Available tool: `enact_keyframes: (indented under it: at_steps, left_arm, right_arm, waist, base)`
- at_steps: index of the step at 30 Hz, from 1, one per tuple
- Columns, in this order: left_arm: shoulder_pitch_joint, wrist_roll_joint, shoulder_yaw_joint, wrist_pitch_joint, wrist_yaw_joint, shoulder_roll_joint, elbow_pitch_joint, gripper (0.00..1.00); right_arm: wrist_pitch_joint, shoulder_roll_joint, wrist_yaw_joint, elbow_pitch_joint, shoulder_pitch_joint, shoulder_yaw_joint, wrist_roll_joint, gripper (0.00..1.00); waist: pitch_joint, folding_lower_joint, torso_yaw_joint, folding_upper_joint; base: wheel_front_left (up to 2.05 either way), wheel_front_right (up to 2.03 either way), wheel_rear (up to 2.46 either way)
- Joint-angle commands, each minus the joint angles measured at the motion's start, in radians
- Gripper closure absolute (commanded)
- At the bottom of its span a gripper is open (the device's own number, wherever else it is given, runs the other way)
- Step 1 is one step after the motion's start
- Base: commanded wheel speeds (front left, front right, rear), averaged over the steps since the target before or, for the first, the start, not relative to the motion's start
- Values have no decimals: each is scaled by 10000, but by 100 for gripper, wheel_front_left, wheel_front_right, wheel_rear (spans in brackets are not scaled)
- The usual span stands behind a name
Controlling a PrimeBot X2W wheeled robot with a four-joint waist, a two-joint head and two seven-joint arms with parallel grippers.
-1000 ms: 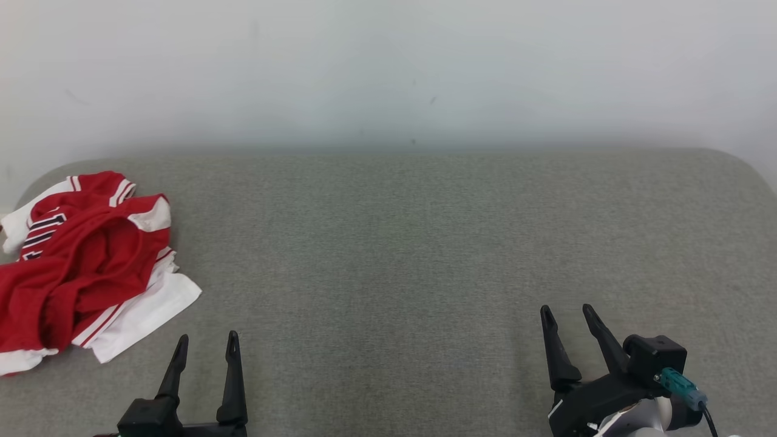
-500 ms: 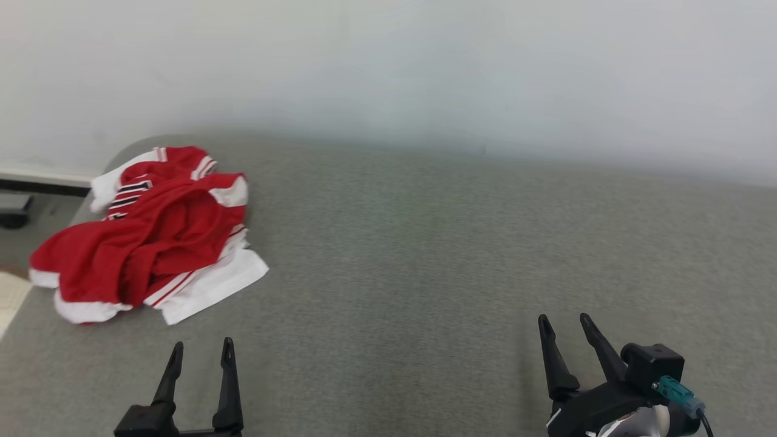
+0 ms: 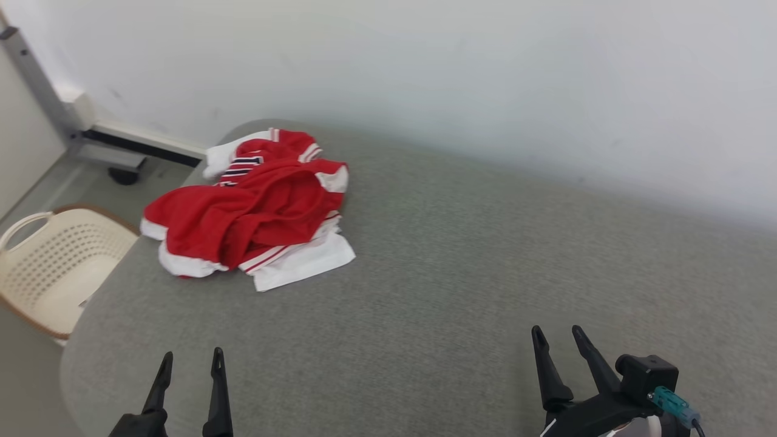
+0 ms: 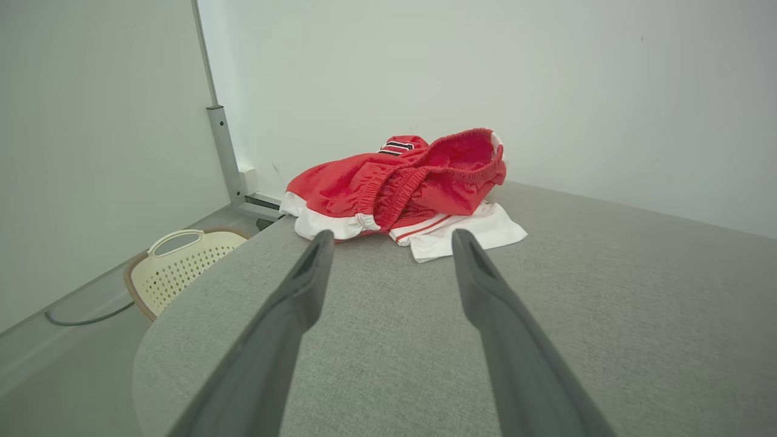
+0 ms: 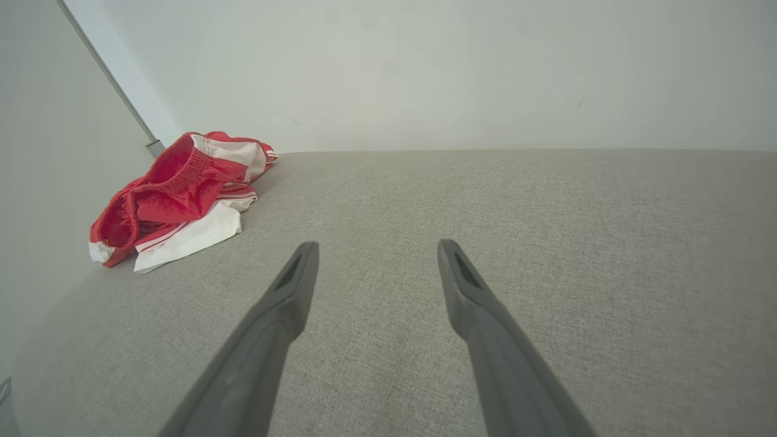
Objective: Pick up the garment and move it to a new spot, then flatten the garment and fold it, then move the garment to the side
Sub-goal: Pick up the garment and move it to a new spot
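The garment (image 3: 255,209) is a crumpled red and white pair of shorts with an elastic waistband, lying in a heap near the far left corner of the grey padded table (image 3: 461,273). It also lies straight ahead in the left wrist view as a garment (image 4: 400,185) and at the far left in the right wrist view as a garment (image 5: 176,194). My left gripper (image 3: 191,361) hovers open at the table's near left, well short of the heap. Empty and open, my right gripper (image 3: 555,338) stands at the near right.
A cream perforated basket (image 3: 57,267) stands on the floor left of the table, also seen as a basket (image 4: 185,261) from the left wrist. A white wall (image 3: 425,79) runs behind the table. A grey metal post (image 4: 221,152) stands at the left corner.
The head camera has swung left, so the garment now sits nearer the picture's middle and the basket has come into view. Both grippers stay open and low in the picture.
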Motion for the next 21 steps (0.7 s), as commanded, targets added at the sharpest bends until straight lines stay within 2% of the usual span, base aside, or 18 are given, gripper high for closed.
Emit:
enact_keyframes:
  at_steps: [1,9,21]
  left_arm:
    - [62,59,81,-33,-40,49,17,0]
    - [77,138,287,-34,-111,92,53,0]
    - [141,196,306,-32,-239,53,55,0]
  right_arm:
    - [-76,-21,37,73,19,84,106,0]
    - [-198,-21,37,260,-76,232,233,0]
    - [-206,-24,37,444,-122,420,193,0]
  waist:
    - [-178,0,698,0]
    - [-255,0,1218,0]
    - [-102,0,1252,0]
  base:
    - [0,0,0]
    - [0,0,0]
    - [0,0,0]
